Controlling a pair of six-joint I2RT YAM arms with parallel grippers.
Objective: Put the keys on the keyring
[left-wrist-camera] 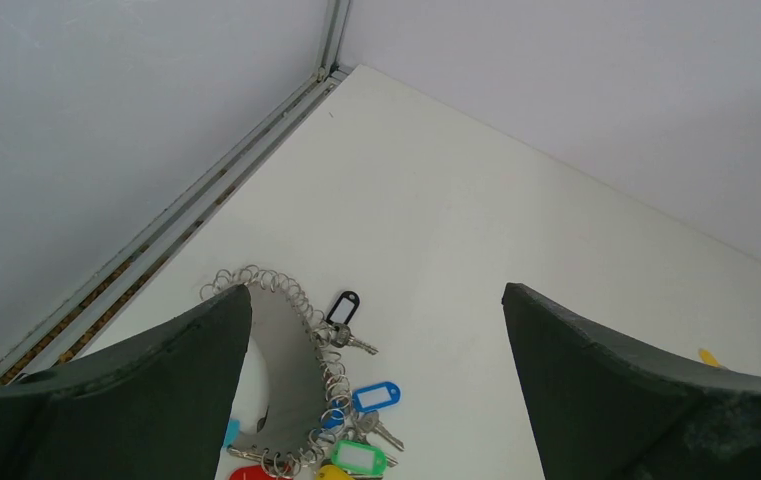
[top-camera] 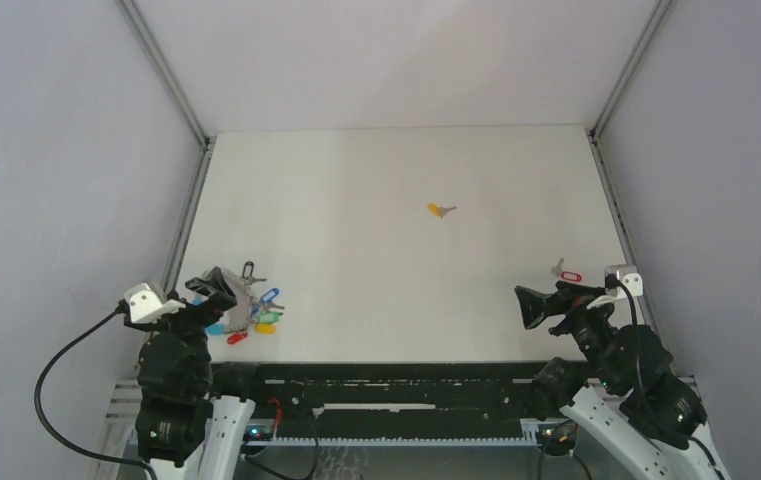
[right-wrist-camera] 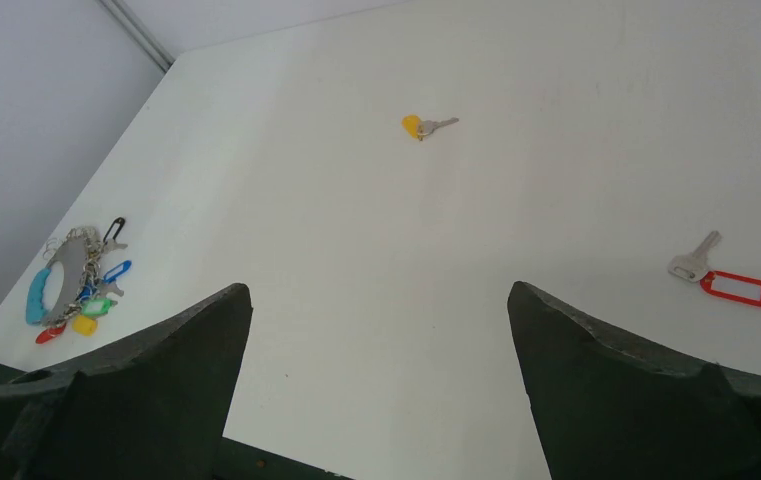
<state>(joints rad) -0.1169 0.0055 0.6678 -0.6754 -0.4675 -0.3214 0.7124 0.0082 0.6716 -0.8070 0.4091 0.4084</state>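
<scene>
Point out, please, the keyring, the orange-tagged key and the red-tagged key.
keyring [right-wrist-camera: 36, 298]: right wrist view, on its cyan section.
orange-tagged key [right-wrist-camera: 413, 126]: right wrist view, on its tag.
red-tagged key [right-wrist-camera: 689, 265]: right wrist view, on its silver head.

A white tabletop [top-camera: 376, 260] carries the keyring [top-camera: 251, 308] at its near-left corner, an orange-tagged key [top-camera: 441, 210] mid-table and a red-tagged key [top-camera: 565, 272] near the right edge.

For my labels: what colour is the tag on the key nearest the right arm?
Red plastic tag on the small silver key; best in right wrist view.
</scene>
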